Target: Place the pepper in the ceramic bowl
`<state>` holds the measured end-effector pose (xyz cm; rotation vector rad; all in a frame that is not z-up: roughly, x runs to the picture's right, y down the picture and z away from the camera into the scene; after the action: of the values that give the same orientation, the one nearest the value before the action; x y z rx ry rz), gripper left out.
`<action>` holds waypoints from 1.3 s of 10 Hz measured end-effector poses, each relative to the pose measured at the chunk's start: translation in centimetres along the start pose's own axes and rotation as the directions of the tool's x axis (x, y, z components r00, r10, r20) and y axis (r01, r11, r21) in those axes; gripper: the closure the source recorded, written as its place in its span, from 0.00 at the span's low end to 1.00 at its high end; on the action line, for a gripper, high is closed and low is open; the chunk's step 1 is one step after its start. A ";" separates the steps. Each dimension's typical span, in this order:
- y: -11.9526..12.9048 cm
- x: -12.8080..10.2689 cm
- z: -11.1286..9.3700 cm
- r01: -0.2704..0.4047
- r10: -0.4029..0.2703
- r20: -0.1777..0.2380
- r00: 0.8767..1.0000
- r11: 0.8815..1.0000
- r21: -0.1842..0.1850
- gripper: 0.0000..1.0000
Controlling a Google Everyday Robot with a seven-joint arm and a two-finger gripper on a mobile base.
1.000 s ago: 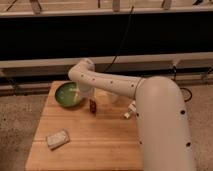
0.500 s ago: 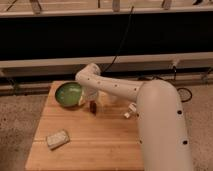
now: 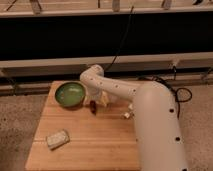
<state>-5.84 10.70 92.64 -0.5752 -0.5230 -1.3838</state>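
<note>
The green ceramic bowl (image 3: 70,94) sits at the back left of the wooden table (image 3: 85,145). Its inside looks empty. My gripper (image 3: 95,101) hangs at the end of the white arm (image 3: 145,115), just right of the bowl's rim and low over the table. A small dark red thing, the pepper (image 3: 93,106), is right under the gripper, beside the bowl and outside it. The gripper does not hold the pepper yet; the pepper lies on the table.
A pale sponge-like block (image 3: 57,139) lies at the front left of the table. The big white arm covers the table's right side. A dark wall with rails and a hanging cable (image 3: 122,45) runs behind the table. The floor is speckled.
The arm's end has shifted a little to the right, from over the bowl's right rim to just beside it. The bowl and the block have not moved.
</note>
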 end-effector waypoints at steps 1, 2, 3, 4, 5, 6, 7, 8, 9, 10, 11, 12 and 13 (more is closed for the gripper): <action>-0.1 0.0 0.2 0.003 -0.003 0.000 1.000 1.000 -0.005 0.49; -0.2 0.0 0.3 0.007 -0.007 -0.002 1.000 1.000 -0.009 0.63; -0.2 0.0 0.1 0.005 -0.006 -0.004 1.000 1.000 -0.010 0.72; -0.1 0.1 -0.2 0.004 -0.004 -0.010 1.000 1.000 -0.008 0.80; -0.5 0.2 -1.1 0.005 -0.005 -0.016 1.000 1.000 -0.003 0.92; -0.9 0.3 -2.5 0.007 -0.007 -0.020 1.000 1.000 -0.004 0.99; -1.2 0.3 -3.6 0.007 -0.007 -0.022 1.000 1.000 -0.005 1.00; -1.5 0.6 -5.1 0.010 -0.010 -0.026 1.000 1.000 -0.006 1.00; -2.2 0.9 -6.9 0.020 -0.020 -0.032 0.999 1.000 -0.006 1.00; -2.8 1.3 -8.2 0.031 -0.032 -0.037 0.999 0.999 -0.008 1.00; -3.6 1.6 -9.4 0.045 -0.046 -0.044 0.998 0.999 -0.009 1.00; -5.2 2.1 -10.6 0.073 -0.073 -0.051 0.996 0.997 -0.009 1.00; -6.8 2.8 -11.1 0.097 -0.097 -0.056 0.994 0.995 -0.008 1.00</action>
<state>-12.18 0.73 86.51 -0.5189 -0.5070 -1.4899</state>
